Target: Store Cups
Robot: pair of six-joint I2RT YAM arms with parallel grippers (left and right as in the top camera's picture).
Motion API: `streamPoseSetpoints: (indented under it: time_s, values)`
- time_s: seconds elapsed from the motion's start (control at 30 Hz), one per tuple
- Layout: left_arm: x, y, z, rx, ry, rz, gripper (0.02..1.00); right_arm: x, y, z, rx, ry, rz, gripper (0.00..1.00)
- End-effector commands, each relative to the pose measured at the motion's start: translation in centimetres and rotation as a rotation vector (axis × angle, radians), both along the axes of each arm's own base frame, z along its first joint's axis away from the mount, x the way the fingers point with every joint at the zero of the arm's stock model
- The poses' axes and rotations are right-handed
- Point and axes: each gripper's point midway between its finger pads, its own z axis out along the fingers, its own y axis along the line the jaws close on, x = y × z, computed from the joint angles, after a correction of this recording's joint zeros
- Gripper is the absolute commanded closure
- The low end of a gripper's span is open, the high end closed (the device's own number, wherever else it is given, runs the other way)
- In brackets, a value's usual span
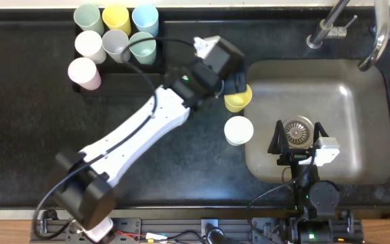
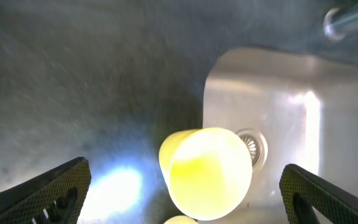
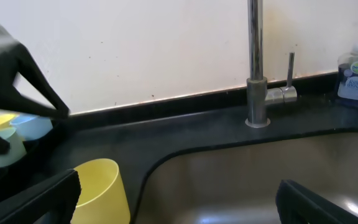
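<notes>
Tracking progress: stored cups (image 1: 116, 42) clustered, pink cup (image 1: 84, 73) beside them | left gripper (image 2: 185, 168) spread wide, hovering above yellow cup (image 1: 238, 99) at sink (image 1: 357, 102) edge, ungrasped | white cup (image 1: 238, 130) waiting nearby | right gripper (image 1: 297, 129) spread above sink

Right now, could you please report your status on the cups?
Left gripper open over yellow cup at sink rim. Right gripper open over sink. White cup stands close by.
</notes>
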Motion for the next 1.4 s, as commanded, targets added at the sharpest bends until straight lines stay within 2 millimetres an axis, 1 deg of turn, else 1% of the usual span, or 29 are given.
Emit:
streamPoseSetpoints:
  time_s: [0.03, 0.13, 0.43, 0.6, 0.77, 0.83, 0.9, 0.93, 1.03, 1.1, 1.2, 1.23, 1.3, 1.37, 1.4]
  values:
    - [0.2, -0.4, -1.7, -0.016, 0.055, 0.004, 0.018, 0.0, 0.0, -0.4, -0.003, 0.001, 0.003, 0.005]
    - [0.0, -0.7, -2.7, -0.014, 0.086, -0.007, 0.018, 0.0, 0.0, -0.4, -0.003, 0.001, 0.003, 0.003]
    - [-1.5, -1.8, -5.5, -0.040, 0.212, -0.041, 0.018, 0.0, 0.0, -0.4, -0.003, 0.001, 0.003, 0.005]
    - [-1.9, -1.1, -7.1, -0.031, 0.278, -0.020, 0.018, 0.0, 0.0, -0.4, -0.003, 0.001, 0.003, 0.005]
    - [-1.9, -0.2, -7.8, -0.019, 0.316, 0.000, 0.025, 0.0, 0.0, -0.4, -0.003, 0.001, 0.003, 0.005]
    - [-1.8, 0.0, -7.9, -0.018, 0.318, 0.004, 0.132, 0.0, 0.0, -0.4, -0.003, 0.001, 0.003, 0.003]
    - [-1.8, 0.1, -8.0, -0.015, 0.320, 0.006, 0.198, 0.0, 0.0, -0.4, -0.003, 0.001, 0.003, 0.005]
    - [-1.8, 0.1, -8.1, -0.013, 0.322, 0.006, 0.257, 0.0, 0.0, -0.4, -0.003, 0.001, 0.003, 0.005]
    - [-1.8, 0.1, -8.4, -0.012, 0.330, 0.008, 0.268, 0.0, 0.0, -0.4, -0.003, 0.001, 0.003, 0.005]
    - [-1.8, 0.2, -8.7, -0.011, 0.336, 0.009, 0.332, 0.0, 0.0, -0.4, -0.003, 0.001, 0.003, 0.003]
    - [-1.8, 0.1, -9.0, -0.009, 0.342, 0.011, 0.334, 0.0, 0.0, -0.3, -0.003, 0.001, 0.003, 0.003]
    - [-1.8, 0.1, -9.1, -0.009, 0.344, 0.012, 0.375, 0.0, 0.0, -0.4, -0.003, 0.001, 0.003, 0.003]
    - [-1.8, 0.1, -9.2, -0.009, 0.347, 0.020, 0.579, 0.0, 0.0, -0.3, -0.003, 0.001, 0.003, 0.003]
    - [-1.7, 0.2, -9.3, -0.009, 0.350, 0.024, 0.851, 0.0, 0.0, -0.4, -0.003, 0.001, 0.003, 0.003]
    - [-1.7, 0.2, -9.4, -0.011, 0.351, 0.029, 0.928, 0.0, 0.0, -0.4, -0.003, 0.001, 0.003, 0.003]
